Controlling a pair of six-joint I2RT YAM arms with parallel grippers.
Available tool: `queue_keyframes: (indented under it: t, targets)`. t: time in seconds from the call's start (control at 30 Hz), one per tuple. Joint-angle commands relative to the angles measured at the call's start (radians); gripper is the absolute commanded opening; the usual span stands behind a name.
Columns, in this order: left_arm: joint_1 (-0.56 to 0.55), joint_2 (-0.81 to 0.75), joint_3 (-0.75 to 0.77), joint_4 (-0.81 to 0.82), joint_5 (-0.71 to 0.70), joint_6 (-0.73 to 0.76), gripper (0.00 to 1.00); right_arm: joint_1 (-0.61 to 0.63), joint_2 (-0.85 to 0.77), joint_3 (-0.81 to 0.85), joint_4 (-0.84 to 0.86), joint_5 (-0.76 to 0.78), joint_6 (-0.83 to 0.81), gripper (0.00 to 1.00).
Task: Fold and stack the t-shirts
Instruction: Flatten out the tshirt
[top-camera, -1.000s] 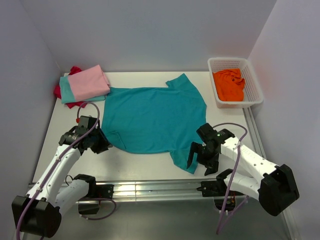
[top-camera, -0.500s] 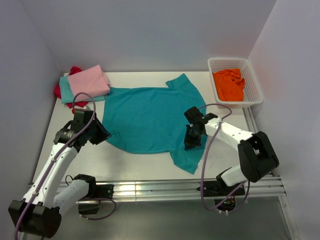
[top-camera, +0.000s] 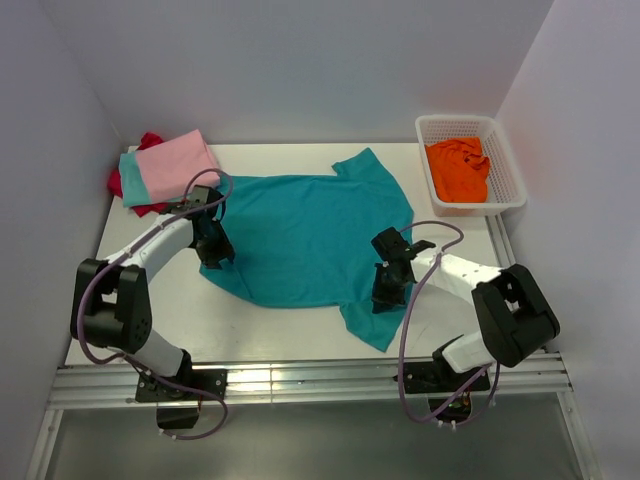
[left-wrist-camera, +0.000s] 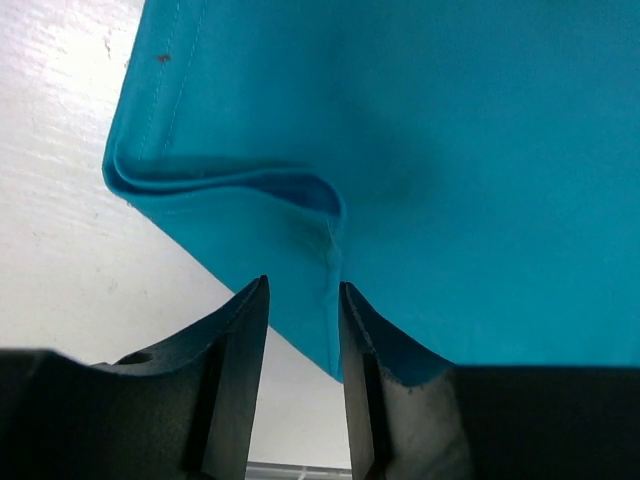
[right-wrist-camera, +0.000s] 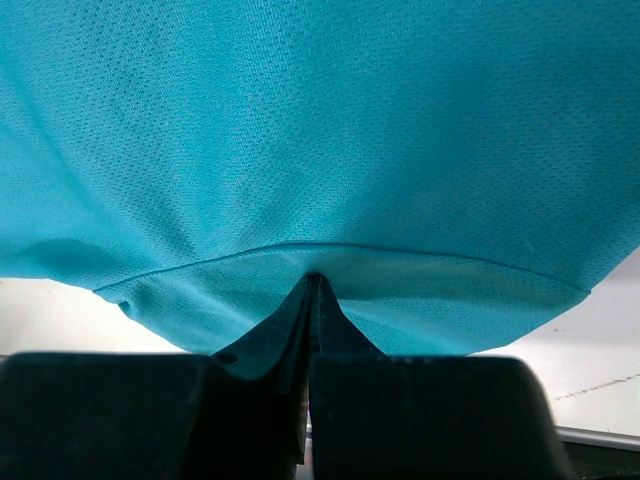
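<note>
The teal t-shirt (top-camera: 300, 235) lies spread flat in the middle of the white table (top-camera: 140, 300). My left gripper (top-camera: 215, 250) is at its left edge. In the left wrist view that gripper (left-wrist-camera: 303, 285) has its jaws apart, and a rumpled fold of the teal t-shirt (left-wrist-camera: 450, 150) runs between the fingertips. My right gripper (top-camera: 385, 292) is at the shirt's right side, just above the lower sleeve. In the right wrist view it (right-wrist-camera: 313, 277) is shut on the sleeve seam of the teal fabric (right-wrist-camera: 320, 120), which rises a little at the pinch.
A folded pink t-shirt (top-camera: 175, 165) lies on a light aqua one (top-camera: 129, 182) and a red one (top-camera: 150, 140) at the back left. The white mesh basket (top-camera: 455, 119) at the back right holds the orange t-shirt (top-camera: 458, 168). A metal rail (top-camera: 300, 378) runs along the front edge.
My left arm shifted a little toward the back along the shirt's left edge. My right gripper moved from beside the lower sleeve onto the shirt's right side and shut on the fabric.
</note>
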Motion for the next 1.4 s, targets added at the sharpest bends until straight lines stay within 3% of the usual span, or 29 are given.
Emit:
queue_keyframes:
  t: [0.0, 0.33, 0.77, 1.03, 1.37]
  targets:
    - [-0.004, 0.014, 0.058, 0.015, -0.048, 0.030, 0.40, 0.005, -0.037, -0.023, 0.014, 0.012, 0.004, 0.00]
    - [-0.009, 0.086, 0.061, 0.070, -0.049, -0.001, 0.42, 0.005, -0.011, -0.039, 0.023, 0.005, -0.024, 0.00]
    - [-0.063, 0.202, 0.194, 0.030, -0.085, -0.019, 0.46, 0.005, 0.044, -0.001, 0.011, 0.003, -0.065, 0.00]
    - [-0.072, 0.171, 0.188, -0.020, -0.126, -0.033, 0.58, -0.001, 0.035, -0.013, 0.012, 0.006, -0.076, 0.00]
    - [-0.077, 0.154, 0.181, -0.051, -0.158, -0.038, 0.51, -0.005, 0.058, -0.006, 0.014, 0.003, -0.090, 0.00]
